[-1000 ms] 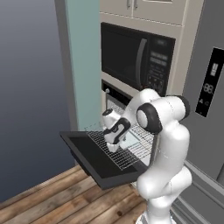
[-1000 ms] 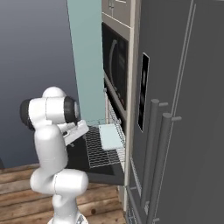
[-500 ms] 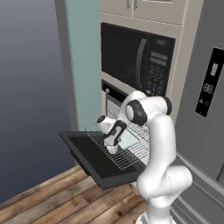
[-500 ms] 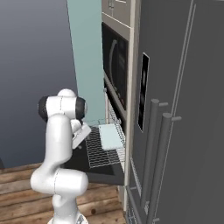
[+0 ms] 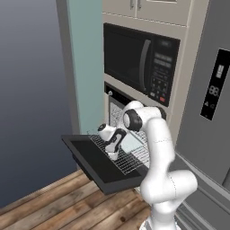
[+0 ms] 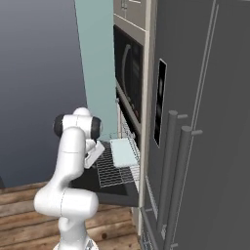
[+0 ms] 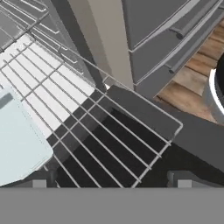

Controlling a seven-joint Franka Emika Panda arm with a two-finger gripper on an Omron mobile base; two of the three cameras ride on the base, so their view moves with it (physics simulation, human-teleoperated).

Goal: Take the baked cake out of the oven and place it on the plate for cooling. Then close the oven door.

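The oven [image 5: 117, 107] sits under the microwave with its oven door [image 5: 96, 165] dropped flat and open. A wire rack [image 5: 130, 159] is pulled out over the door. On the rack lies a pale blue-white flat square slab [image 5: 131, 142], seemingly the cake, also seen on the rack [image 6: 113, 170] as the slab [image 6: 123, 151]. My gripper [image 5: 112, 153] hangs open just above the rack's front part, left of the slab. In the hand view the gripper [image 7: 111, 181] is open over bare rack wires [image 7: 109, 135], with the slab [image 7: 17, 144] off to the left. The plate is out of view.
A black microwave [image 5: 139, 58] is built in above the oven. A tall grey fridge [image 6: 195, 127] stands right beside the oven column. A teal panel [image 5: 85, 67] flanks the left. The open door juts out over the wooden floor [image 5: 49, 209].
The arm has swung left and stretched out. The open gripper has sunk down and slightly left toward the rack's front. Slab, rack and door have not moved.
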